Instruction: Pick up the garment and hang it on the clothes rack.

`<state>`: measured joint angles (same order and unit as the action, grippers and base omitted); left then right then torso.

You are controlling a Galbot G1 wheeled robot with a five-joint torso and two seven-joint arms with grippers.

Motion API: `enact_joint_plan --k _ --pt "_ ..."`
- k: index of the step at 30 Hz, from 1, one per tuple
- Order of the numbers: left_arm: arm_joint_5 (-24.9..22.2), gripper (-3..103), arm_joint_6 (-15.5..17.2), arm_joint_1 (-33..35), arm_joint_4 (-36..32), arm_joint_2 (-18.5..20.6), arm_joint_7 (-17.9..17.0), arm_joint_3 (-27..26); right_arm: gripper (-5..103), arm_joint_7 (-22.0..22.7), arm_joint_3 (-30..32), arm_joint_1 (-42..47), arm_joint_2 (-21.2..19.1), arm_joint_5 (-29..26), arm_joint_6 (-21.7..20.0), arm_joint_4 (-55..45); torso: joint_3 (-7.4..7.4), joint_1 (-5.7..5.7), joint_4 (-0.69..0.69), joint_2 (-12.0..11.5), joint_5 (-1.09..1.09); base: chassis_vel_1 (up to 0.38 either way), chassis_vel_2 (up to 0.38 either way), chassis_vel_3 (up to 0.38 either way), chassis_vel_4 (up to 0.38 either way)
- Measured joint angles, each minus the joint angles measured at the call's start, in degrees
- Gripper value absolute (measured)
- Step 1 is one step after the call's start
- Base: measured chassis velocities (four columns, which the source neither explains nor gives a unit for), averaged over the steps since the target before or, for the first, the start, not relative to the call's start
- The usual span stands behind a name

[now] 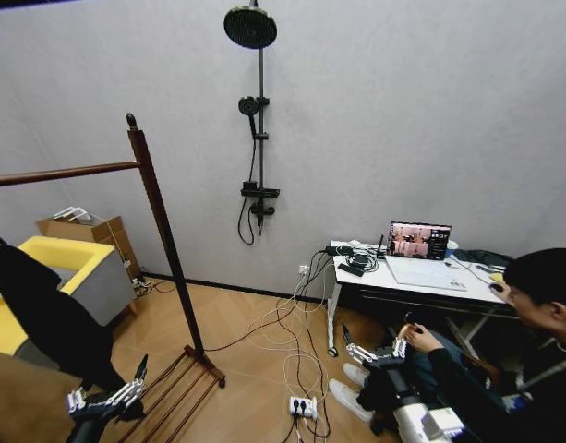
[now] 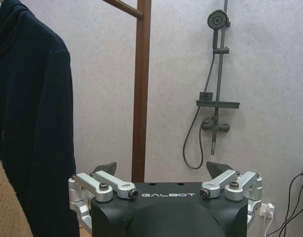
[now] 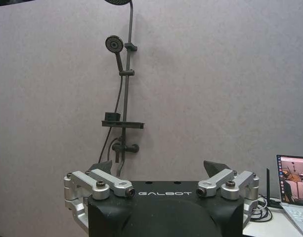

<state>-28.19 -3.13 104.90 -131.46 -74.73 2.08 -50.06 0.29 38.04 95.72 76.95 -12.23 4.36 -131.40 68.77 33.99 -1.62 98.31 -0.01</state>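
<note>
We face the grey wall with its shower fixture. The clothes rack stands to our left, its rail running off the head view's left edge. The garment hangs at the far left, below the rail; its hook is out of view, so we cannot tell whether it rests on the rail. In the left wrist view the garment hangs just beside the rack's upright, with tan fabric at the corner. A counter carrying a laptop stands to our right.

The left gripper sits low near the rack's base shelf, jaws spread wide and empty. The right gripper is likewise wide and empty, low on the right.

Risks, in our judgement: floor cables could snag the base while driving; the left arm could strike the upright; a grasp on loose cloth could slip.
</note>
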Motion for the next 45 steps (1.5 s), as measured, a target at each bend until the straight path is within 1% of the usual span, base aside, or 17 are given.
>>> enact_joint_plan --k 11,26,27,32,34,36,37,45 --pt "0.0 100 0.0 0.0 0.0 0.0 0.0 0.0 100 0.0 0.0 0.0 0.0 0.0 0.0 0.0 0.0 0.0 -0.01 0.0 0.01 -0.025 -0.014 -0.046 -0.045" --pt "0.0 100 0.0 0.0 0.0 0.0 0.0 0.0 100 0.0 0.0 0.0 0.0 0.0 0.0 0.0 0.0 0.0 -0.01 0.0 0.0 -0.099 -0.102 -0.086 -0.094" --pt "0.0 100 0.0 0.0 0.0 0.0 0.0 0.0 100 0.0 0.0 0.0 0.0 0.0 0.0 0.0 0.0 0.0 -0.03 0.0 0.01 -0.111 -0.131 -0.109 -0.122" --pt "0.0 100 0.0 0.0 0.0 0.0 0.0 0.0 100 0.0 0.0 0.0 0.0 0.0 0.0 0.0 0.0 0.0 -0.03 0.0 0.01 -0.099 -0.097 -0.097 -0.102" --pt "0.0 100 0.0 0.0 0.0 0.0 0.0 0.0 100 0.0 0.0 0.0 0.0 0.0 0.0 0.0 0.0 0.01 -0.03 0.0 0.01 0.0 0.0 0.0 0.0" --pt "0.0 100 0.0 0.0 0.0 0.0 0.0 0.0 100 0.0 0.0 0.0 0.0 0.0 0.0 0.0 0.0 0.01 0.02 0.0 0.01 0.0 0.0 0.0 0.0" --pt "0.0 100 0.0 0.0 0.0 0.0 0.0 0.0 100 0.0 0.0 0.0 0.0 0.0 0.0 0.0 0.0 0.01 0.02 0.0 0.01 0.0 0.0 0.0 0.0" --pt "0.0 100 0.0 0.0 0.0 0.0 0.0 0.0 100 0.0 0.0 0.0 0.0 0.0 0.0 0.0 0.01 0.03 -0.01 0.0 0.01 0.095 -0.057 -0.092 0.048"
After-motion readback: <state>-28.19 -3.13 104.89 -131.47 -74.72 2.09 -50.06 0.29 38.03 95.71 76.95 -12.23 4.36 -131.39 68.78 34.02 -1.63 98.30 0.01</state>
